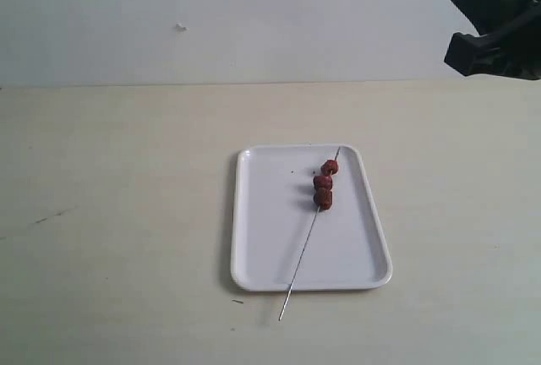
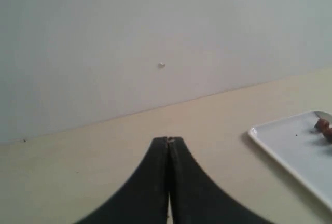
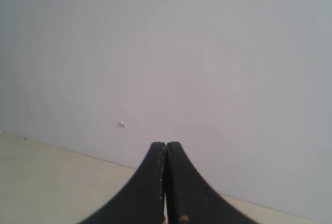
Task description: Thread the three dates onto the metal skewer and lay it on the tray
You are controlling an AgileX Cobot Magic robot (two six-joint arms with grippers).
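Skewer [image 1: 306, 247] carrying three dates [image 1: 324, 184] lies diagonally on tray [image 1: 270, 213], centre frame; left claw [image 2: 168, 142] and right claw [image 3: 166, 145] pinched closed, empty; task looks complete.

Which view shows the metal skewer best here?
The exterior view: the whole metal skewer shows, lying diagonally on the tray with three dates on it, one end past the rim. The left wrist view catches only a tray corner and dates; the right wrist view shows none of it.

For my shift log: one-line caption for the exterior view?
Three dates threaded on the metal skewer, lying diagonally on the tray, one end overhanging its rim.
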